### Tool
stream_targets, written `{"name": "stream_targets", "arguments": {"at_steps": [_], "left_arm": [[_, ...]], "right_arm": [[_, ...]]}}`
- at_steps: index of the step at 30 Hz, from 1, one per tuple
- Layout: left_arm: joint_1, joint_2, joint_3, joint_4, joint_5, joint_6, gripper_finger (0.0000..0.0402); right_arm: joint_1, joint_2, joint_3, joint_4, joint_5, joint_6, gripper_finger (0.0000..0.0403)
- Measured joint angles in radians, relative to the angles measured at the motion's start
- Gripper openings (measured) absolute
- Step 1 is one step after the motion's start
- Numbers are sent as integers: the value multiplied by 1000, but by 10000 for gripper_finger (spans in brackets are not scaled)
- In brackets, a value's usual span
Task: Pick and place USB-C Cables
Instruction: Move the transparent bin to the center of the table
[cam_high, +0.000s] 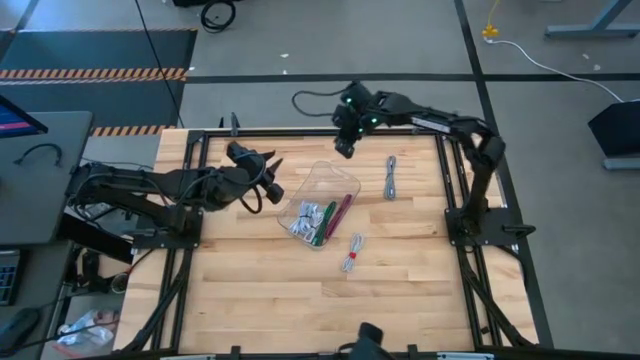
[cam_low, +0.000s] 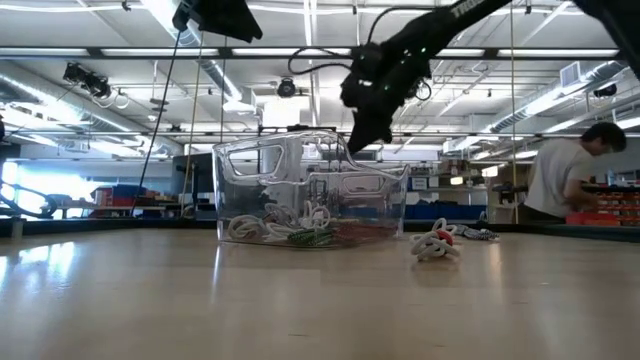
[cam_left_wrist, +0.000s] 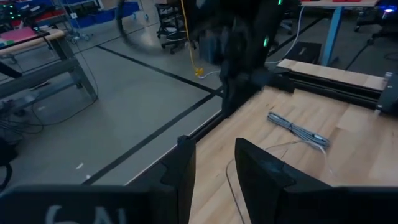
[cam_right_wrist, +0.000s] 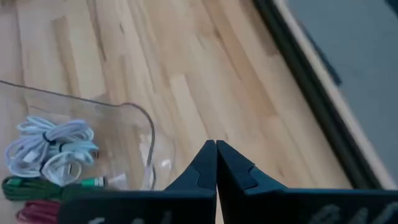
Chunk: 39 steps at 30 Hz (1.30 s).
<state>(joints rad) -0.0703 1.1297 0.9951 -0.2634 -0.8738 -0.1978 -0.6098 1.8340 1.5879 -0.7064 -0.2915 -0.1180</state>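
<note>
On table: clear tray (cam_high: 322, 190) w/ cables (cam_high: 310, 220) | 2 cables outside | right tool (cam_high: 344, 148) closed, empty | left tool (cam_high: 272, 192) part-open, empty

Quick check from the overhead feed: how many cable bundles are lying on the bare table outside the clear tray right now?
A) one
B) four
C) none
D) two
D: two lie outside the clear tray, a straight grey cable toward the table's right side and a coiled bundle with a red tie nearer the front edge; the rest are inside the tray.
</note>
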Motion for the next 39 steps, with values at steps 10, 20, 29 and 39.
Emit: {"name": "stream_targets", "arguments": {"at_steps": [10,20,29,39], "left_arm": [[42,0,0,-3,0,0,118],[53,0,0,-3,0,-1,118],[53,0,0,-5,0,-1,118],[53,0,0,-6,0,-1,118]], "right_arm": [[67,222,339,-61,-106,-72,1],[92,463,728,-330,-126,-129,0],[92,540,746,-431,-117,-142,0],[96,537,738,-573,-91,-148,0]]}}
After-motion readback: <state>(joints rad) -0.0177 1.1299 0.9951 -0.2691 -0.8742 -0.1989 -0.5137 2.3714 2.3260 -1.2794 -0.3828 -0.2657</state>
